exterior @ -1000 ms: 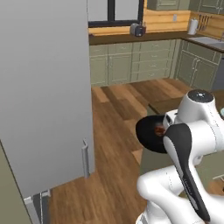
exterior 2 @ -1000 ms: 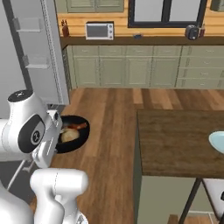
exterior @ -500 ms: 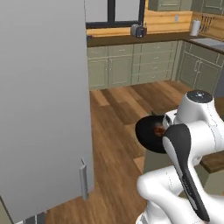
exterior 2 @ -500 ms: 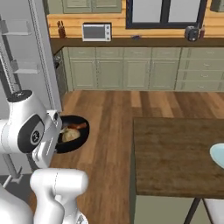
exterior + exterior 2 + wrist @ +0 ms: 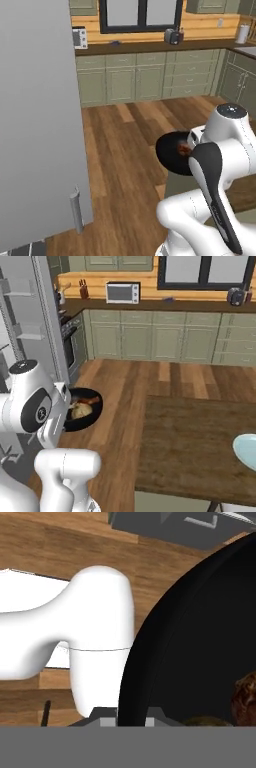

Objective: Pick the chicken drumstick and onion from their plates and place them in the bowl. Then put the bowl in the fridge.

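Since the bowl [image 5: 172, 153] hangs in the air off the arm's end rather than sitting on any worktop, the loading half of the job looks finished and only the trip into the fridge [image 5: 37, 125] is left, as far as I can judge. In the left base view the glossy black bowl floats over the wood floor at about 9 o'clock from the white arm, with a reddish-brown patch, the chicken drumstick [image 5: 183, 148], showing at its 3 o'clock edge; the fridge's grey door stands wide across the left of the picture, its long handle low at about 7 o'clock. In the right base view the bowl [image 5: 82, 408] sits just at 3 o'clock of the arm's round joint, and inside it lie the pale tan onion [image 5: 79, 412] and the drumstick [image 5: 88, 402] just above it, the two close together; the fridge's white shelves [image 5: 22, 331] show at 10 o'clock, so the door is already open and the bowl is not yet inside. A pale blue plate [image 5: 247, 451] rests bare at the worktop's [image 5: 200, 446] 3 o'clock edge, well apart from the bowl. In the hand view the bowl's black wall [image 5: 190, 642] curves up the right side, the drumstick [image 5: 246, 699] at 4 o'clock and a bit of the onion [image 5: 210, 721] at 5 o'clock. The gripper is clenched on the bowl's rim.
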You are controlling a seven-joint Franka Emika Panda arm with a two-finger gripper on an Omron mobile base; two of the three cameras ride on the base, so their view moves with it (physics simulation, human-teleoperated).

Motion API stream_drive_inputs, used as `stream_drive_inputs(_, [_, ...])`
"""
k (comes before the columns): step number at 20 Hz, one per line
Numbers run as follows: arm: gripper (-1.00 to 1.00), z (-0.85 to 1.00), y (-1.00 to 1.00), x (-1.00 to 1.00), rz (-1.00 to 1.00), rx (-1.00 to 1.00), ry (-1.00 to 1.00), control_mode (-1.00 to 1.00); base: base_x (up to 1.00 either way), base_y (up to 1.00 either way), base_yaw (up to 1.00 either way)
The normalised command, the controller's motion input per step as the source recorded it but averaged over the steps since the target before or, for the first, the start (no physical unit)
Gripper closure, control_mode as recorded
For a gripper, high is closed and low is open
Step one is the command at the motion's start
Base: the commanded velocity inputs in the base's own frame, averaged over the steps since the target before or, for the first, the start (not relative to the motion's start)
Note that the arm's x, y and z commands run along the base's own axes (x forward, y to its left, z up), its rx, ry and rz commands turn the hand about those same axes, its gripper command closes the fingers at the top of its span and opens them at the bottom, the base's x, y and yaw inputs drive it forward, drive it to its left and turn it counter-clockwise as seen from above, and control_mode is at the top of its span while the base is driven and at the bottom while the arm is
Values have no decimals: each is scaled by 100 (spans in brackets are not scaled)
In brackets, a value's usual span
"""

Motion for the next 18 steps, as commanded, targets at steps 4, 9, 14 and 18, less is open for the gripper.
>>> stream_drive_inputs(4, [100,0,0,0,0,0,0,100,86,0,5])
stream_drive_inputs(9, [100,0,0,0,0,0,0,100,77,0,4])
stream_drive_inputs(14, [100,0,0,0,0,0,0,100,39,1,21])
stream_drive_inputs(18, [100,0,0,0,0,0,0,100,3,2,35])
